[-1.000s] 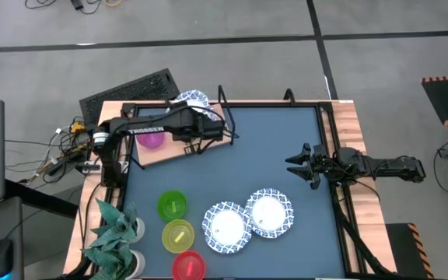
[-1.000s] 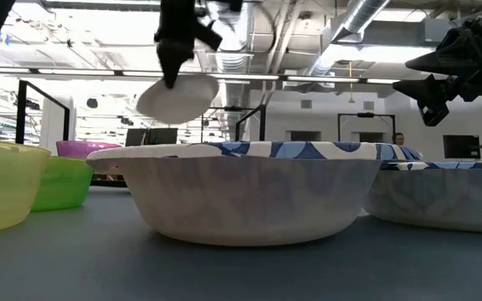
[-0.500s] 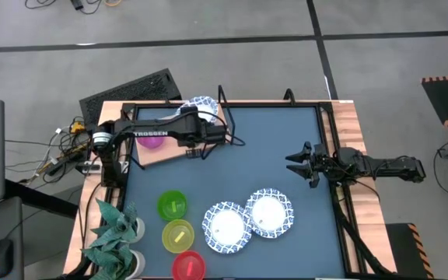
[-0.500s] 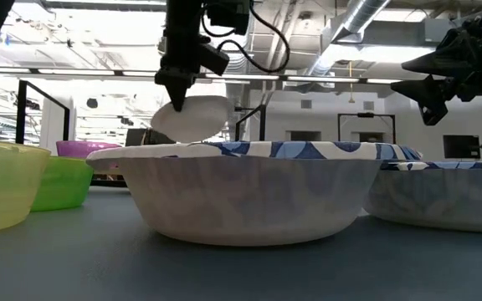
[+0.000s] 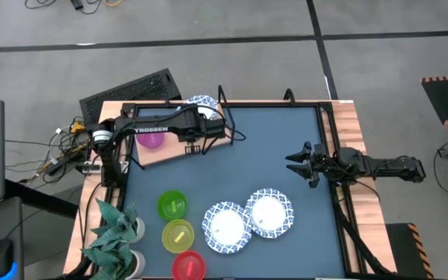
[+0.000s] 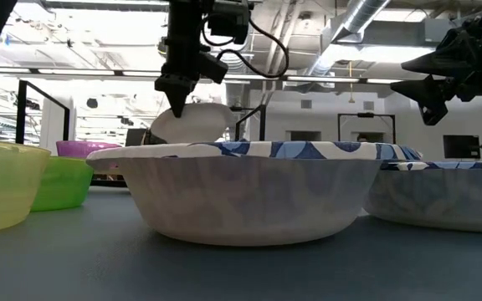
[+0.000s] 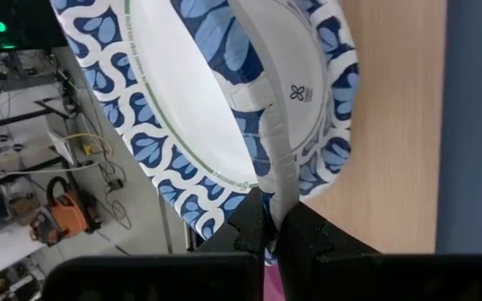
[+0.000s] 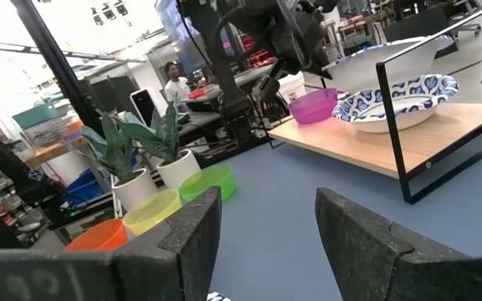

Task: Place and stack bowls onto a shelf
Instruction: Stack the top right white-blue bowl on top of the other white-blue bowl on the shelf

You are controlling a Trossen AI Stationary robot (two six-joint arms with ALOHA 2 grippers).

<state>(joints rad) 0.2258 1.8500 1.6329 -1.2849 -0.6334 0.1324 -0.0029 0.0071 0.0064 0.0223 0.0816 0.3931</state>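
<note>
My left gripper (image 5: pixel 199 118) is shut on a white bowl with a blue patterned rim (image 6: pixel 192 122) above the far-left light-wood shelf (image 5: pixel 171 151). A second patterned bowl (image 7: pixel 182 109) rests on the shelf right under it, and a purple bowl (image 5: pixel 152 139) sits on the shelf beside them. Two more patterned bowls (image 5: pixel 226 228) (image 5: pixel 269 211) stand on the table near the front. Green (image 5: pixel 172 205), yellow (image 5: pixel 178 236) and red (image 5: pixel 187 266) bowls stand to their left. My right gripper (image 5: pixel 295 165) hangs open and empty over the table's right side. My left gripper pinches the held bowl's rim (image 7: pixel 273 180) between its two fingers, one finger on the inner side of the wall and one on the outer. The fingers (image 6: pixel 176 86) come from above, pointing down. The bowl hangs below them; whether it touches the bowl under it, I cannot tell.
A leafy plant in white pots (image 5: pixel 119 233) stands at the near left corner. Black metal posts (image 5: pixel 222 97) rise at the shelf's far edge. Bare tabletop (image 5: pixel 278 140) lies between the shelf and my right gripper. A person (image 8: pixel 172 79) shows in the room beyond.
My left gripper has gone down toward the shelf with the patterned bowl. The bowl has come from a clear tilt to nearly level, low over the bowl that rests on the shelf. The gripper stays shut on the rim.
</note>
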